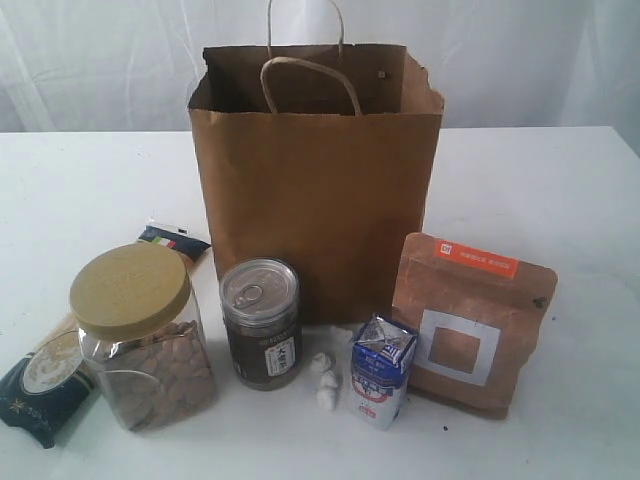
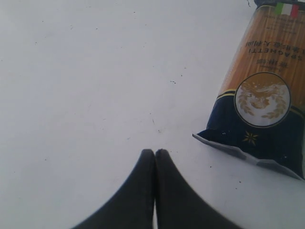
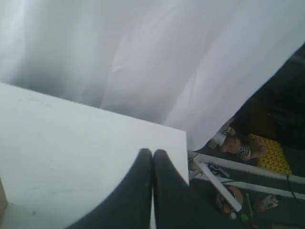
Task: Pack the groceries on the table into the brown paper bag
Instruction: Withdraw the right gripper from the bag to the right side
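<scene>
One long packet (image 2: 267,95) bears the word "SPAGHETTI".

Looks like a staged lab or test booth rather than a kitchen or a shop. Backed by a white cloth curtain (image 1: 100,60) hung in soft folds right behind a plain white surface (image 1: 560,200). Laid out with only a brown paper bag (image 1: 320,200) and a neat row of groceries (image 1: 260,325) in front. Shows, past the curtain's edge in the right wrist view, white frame bars (image 3: 248,168), a yellow mat (image 3: 271,155), what looks like a soft toy (image 3: 233,143) and loose oddments on a dim floor.
</scene>
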Available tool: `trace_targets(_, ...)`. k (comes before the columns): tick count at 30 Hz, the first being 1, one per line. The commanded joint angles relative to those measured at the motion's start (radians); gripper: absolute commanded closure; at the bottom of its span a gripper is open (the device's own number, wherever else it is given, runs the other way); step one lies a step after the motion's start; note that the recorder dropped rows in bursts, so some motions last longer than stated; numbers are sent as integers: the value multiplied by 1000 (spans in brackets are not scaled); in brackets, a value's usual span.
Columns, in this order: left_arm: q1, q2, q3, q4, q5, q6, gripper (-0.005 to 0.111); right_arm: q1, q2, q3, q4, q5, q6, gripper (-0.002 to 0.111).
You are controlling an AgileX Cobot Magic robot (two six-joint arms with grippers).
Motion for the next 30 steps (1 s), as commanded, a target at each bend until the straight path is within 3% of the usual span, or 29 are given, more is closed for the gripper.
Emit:
trace_targets(1,-6,-4,5,-4,9,-6,107,-11,-125,176,-28,-153,90,108)
trace_targets(7,-6,-4,5,11,9,20,107,-11,-389,606,-141,-544,276,108)
trace_targets(8,-6,-4,5,35,9,34,107,-11,-504,788,-223,-714,335,108)
trace_targets(10,-6,-4,5,42,7,34,107,-11,-668,1022,-327,-865,417,108)
trace_targets(14,-6,-4,5,41,5,34,107,-11,-1040,1371,-352,-865,495,108)
trace_targets(18,-6,-4,5,-51,-80,-55,107,-11,-1442,1484,-346,-804,687,108)
trace_targets(22,-6,-4,5,-83,-164,-61,107,-11,-1475,1519,-334,-777,740,108)
trace_targets(27,-6,-4,5,-215,-299,-61,107,-11,-1312,1684,-333,-1088,762,108)
trace_targets(30,-6,-4,5,-300,-389,-95,107,-11,-1180,1745,-333,-1163,762,108)
